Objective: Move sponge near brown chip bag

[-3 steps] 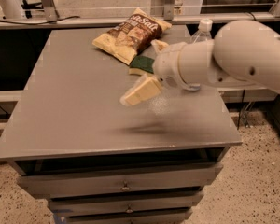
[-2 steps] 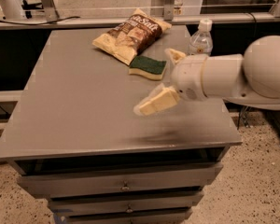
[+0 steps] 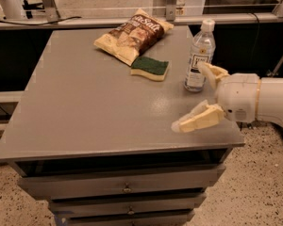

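Note:
The sponge [image 3: 150, 67], dark green top over pale yellow foam, lies flat on the grey table [image 3: 94, 107] just right of and below the brown chip bag [image 3: 133, 34], nearly touching its lower edge. The bag lies at the table's far middle. My gripper [image 3: 195, 95] is at the table's right front, well away from the sponge, with its cream fingers [image 3: 200, 120] spread apart and nothing between them. The white arm enters from the right edge.
A clear plastic bottle [image 3: 199, 55] with a white cap stands upright right of the sponge, close behind my upper finger. Drawers [image 3: 125, 187] sit under the table front. A rail and glass panel run behind the table.
My gripper and arm have drawn back to the right and toward the table's front edge, away from the sponge. The sponge stays beside the chip bag.

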